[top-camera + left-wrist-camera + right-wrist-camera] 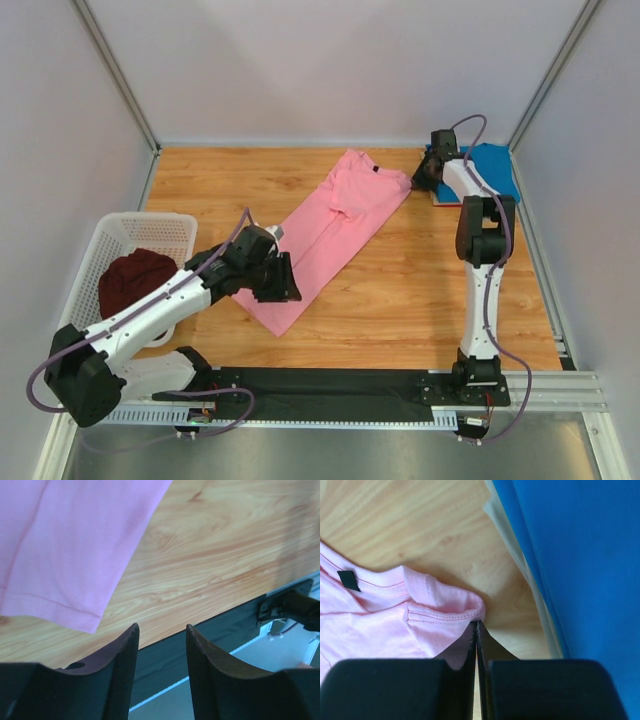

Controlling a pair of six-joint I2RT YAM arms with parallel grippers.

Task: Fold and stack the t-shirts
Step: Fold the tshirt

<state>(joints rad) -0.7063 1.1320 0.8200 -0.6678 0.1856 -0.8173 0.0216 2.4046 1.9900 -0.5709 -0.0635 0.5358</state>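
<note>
Pink t-shirt (335, 225) lies as a half-folded strip mid-frame, blue t-shirt (495, 165) folded upper right, maroon t-shirt (135, 280) waiting in the basket (150, 225) at left; my left tool (161, 630) gapes empty, right tool (476, 625) is closed at the pink shoulder.

Top cam: fixed, high behind the arm bases, tilted down, sees the whole table (420, 290). Left wrist cam: close and low by the near edge, looks past the left gripper (161, 630) at the pink t-shirt (65, 545) hem and black base rail (225, 627). Right wrist cam: closer (right gripper (476, 626) fills the bottom), far-right corner, on the pink collar beside the blue t-shirt (580, 555). Top view covers both patches; wrist views share only the pink shirt, opposite ends.
</note>
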